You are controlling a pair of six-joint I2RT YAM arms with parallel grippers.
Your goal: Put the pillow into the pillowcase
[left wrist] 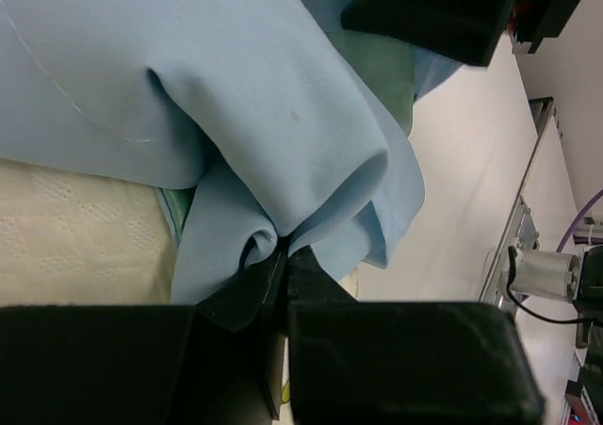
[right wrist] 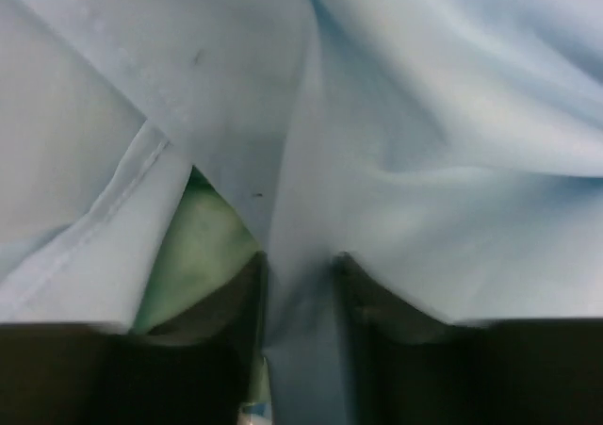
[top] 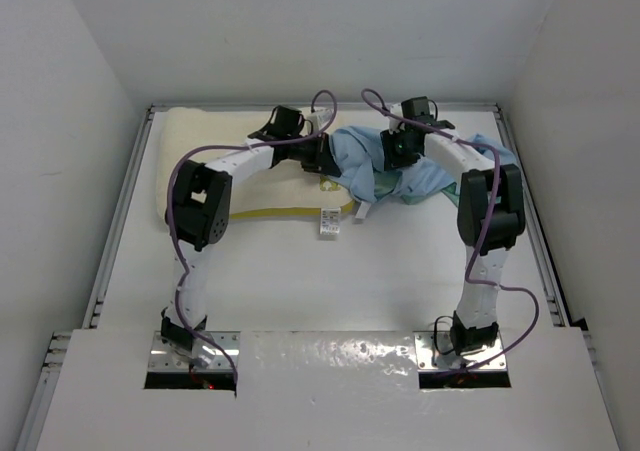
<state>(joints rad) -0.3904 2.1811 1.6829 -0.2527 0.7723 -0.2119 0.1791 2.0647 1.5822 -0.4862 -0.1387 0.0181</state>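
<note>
Pillow (top: 200,136) lies along the far left of the table (top: 330,281), flat, with its right end buried under the bunched pillowcase (top: 375,166). I judge it light but bulky and springy, so it will resist being fed into a narrow opening. Its yellow trim and white tag (top: 328,223) face me on the near edge.

My left gripper (left wrist: 283,260) is pinched tight on a fold of the light blue cloth, right over the pillow's end. The satin looks thin, limp and slippery. I would hold it at the hemmed mouth, not on a loose fold, or it may slide out of the pads.

Farther right, my right gripper (right wrist: 300,293) has a band of the same cloth between its closing fingers, with the green side showing just to the left.

The overhead view gives me the layout but hides both grips behind the wrists. Only the wrist cameras show cloth in the jaws. None of the views shows me where the case's opening is.
</note>
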